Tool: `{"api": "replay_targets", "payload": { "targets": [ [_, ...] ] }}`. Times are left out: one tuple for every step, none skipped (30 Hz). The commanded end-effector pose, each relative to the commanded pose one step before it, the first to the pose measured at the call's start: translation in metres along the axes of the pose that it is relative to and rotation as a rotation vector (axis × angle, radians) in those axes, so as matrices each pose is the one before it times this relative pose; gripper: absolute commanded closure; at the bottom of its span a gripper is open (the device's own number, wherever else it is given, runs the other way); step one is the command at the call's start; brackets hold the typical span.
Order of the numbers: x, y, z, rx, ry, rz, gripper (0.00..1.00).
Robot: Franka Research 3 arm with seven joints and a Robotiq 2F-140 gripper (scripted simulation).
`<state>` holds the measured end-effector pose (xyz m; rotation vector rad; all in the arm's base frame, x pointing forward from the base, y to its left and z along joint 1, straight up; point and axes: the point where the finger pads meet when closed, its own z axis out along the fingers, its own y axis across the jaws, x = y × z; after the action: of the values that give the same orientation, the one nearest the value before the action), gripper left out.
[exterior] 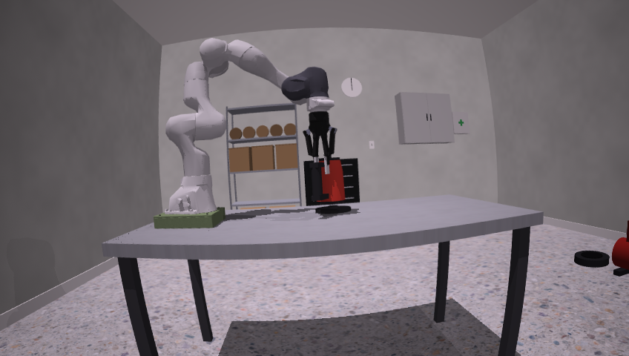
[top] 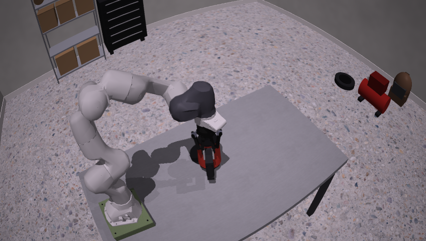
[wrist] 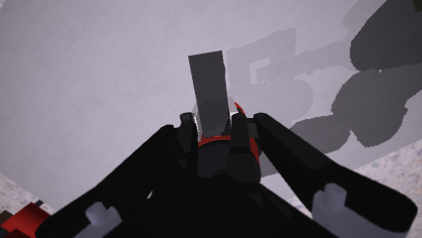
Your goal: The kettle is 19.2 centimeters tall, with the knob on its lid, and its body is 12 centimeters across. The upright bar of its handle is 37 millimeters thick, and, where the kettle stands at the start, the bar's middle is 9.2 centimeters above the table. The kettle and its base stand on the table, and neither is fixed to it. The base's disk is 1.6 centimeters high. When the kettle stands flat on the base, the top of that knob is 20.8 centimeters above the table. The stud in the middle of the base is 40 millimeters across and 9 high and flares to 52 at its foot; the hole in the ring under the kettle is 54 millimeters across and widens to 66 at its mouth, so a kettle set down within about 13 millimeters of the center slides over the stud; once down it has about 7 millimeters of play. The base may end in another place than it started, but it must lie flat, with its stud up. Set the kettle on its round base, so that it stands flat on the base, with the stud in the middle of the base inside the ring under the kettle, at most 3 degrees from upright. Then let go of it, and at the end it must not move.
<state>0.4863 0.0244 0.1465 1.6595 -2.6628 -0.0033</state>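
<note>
The red kettle hangs upright in my gripper, which is shut on the top of its black handle. The black round base lies flat on the grey table. In the exterior view the kettle is right over the base, with a narrow gap between its underside and the disk. The stud is hidden under the kettle. In the wrist view the base is hidden.
The arm's green mounting plate sits at the table's near left corner. A tyre and a red compressor lie on the floor far right. A shelf and a black cabinet stand by the wall.
</note>
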Motion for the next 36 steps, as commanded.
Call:
{"api": "replay_targets", "payload": {
  "targets": [
    [-0.01360,0.00213,-0.00285,0.00120,-0.00149,0.05332,1.00],
    [-0.00303,0.00124,-0.00003,0.00000,0.00000,0.00000,1.00],
    [0.00000,0.00000,0.00000,0.00000,0.00000,0.00000,1.00],
    [0.00000,0.00000,0.00000,0.00000,0.00000,0.00000,1.00],
    [-0.00288,0.00117,-0.00003,0.00000,0.00001,0.00000,1.00],
    [-0.00286,0.00118,-0.00003,0.00000,0.00000,0.00000,1.00],
    [-0.00277,0.00115,-0.00003,0.00000,0.00000,0.00000,1.00],
    [-0.00260,0.00105,-0.00003,0.00001,0.00001,0.00000,1.00],
    [-0.00257,0.00105,-0.00003,0.00000,0.00000,0.00000,1.00],
    [-0.00254,0.00106,-0.00003,-0.00001,-0.00001,0.00000,1.00],
    [-0.00238,0.00096,-0.00003,0.00000,0.00001,0.00000,1.00],
    [-0.00230,0.00093,-0.00003,0.00000,0.00001,0.00000,1.00],
    [-0.00227,0.00093,-0.00002,0.00000,0.00000,0.00000,1.00],
    [-0.00224,0.00093,-0.00002,-0.00001,-0.00001,0.00000,1.00],
    [-0.00209,0.00085,-0.00002,0.00000,0.00001,0.00000,1.00],
    [-0.00202,0.00081,-0.00002,0.00001,0.00001,0.00000,1.00],
    [-0.00198,0.00081,-0.00002,0.00000,0.00000,0.00000,1.00],
    [-0.00195,0.00081,-0.00002,0.00000,-0.00001,0.00000,1.00],
    [-0.00190,0.00079,-0.00002,-0.00001,-0.00001,0.00000,1.00],
    [0.00000,0.00000,0.00000,0.00000,0.00000,0.00000,1.00],
    [0.00000,0.00000,0.00000,0.00000,0.00000,0.00000,1.00],
    [-0.00175,0.00070,-0.00002,0.00001,0.00001,0.00000,1.00],
    [-0.00172,0.00069,-0.00002,0.00000,0.00001,0.00000,1.00],
    [-0.00168,0.00069,-0.00002,0.00000,0.00000,0.00000,1.00],
    [-0.00165,0.00068,-0.00002,0.00000,-0.00001,0.00000,1.00],
    [-0.00161,0.00067,-0.00002,-0.00001,-0.00001,0.00000,1.00],
    [-0.00150,0.00061,-0.00002,0.00001,0.00000,0.00000,1.00],
    [-0.00144,0.00058,-0.00002,0.00001,0.00001,0.00000,1.00],
    [-0.00140,0.00057,-0.00002,0.00000,0.00000,0.00000,1.00],
    [-0.00136,0.00056,-0.00002,0.00000,0.00000,0.00000,1.00],
    [-0.00133,0.00055,-0.00001,0.00000,0.00000,0.00000,1.00],
    [-0.00129,0.00054,-0.00001,-0.00001,-0.00001,0.00000,1.00],
    [-0.00125,0.00053,-0.00001,-0.00001,-0.00001,0.00000,1.00],
    [-0.00115,0.00046,-0.00002,0.00001,0.00001,0.00000,1.00],
    [-0.00111,0.00045,-0.00002,0.00001,0.00000,0.00000,1.00],
    [-0.00107,0.00043,-0.00001,0.00001,0.00000,0.00000,1.00]
  ]
}}
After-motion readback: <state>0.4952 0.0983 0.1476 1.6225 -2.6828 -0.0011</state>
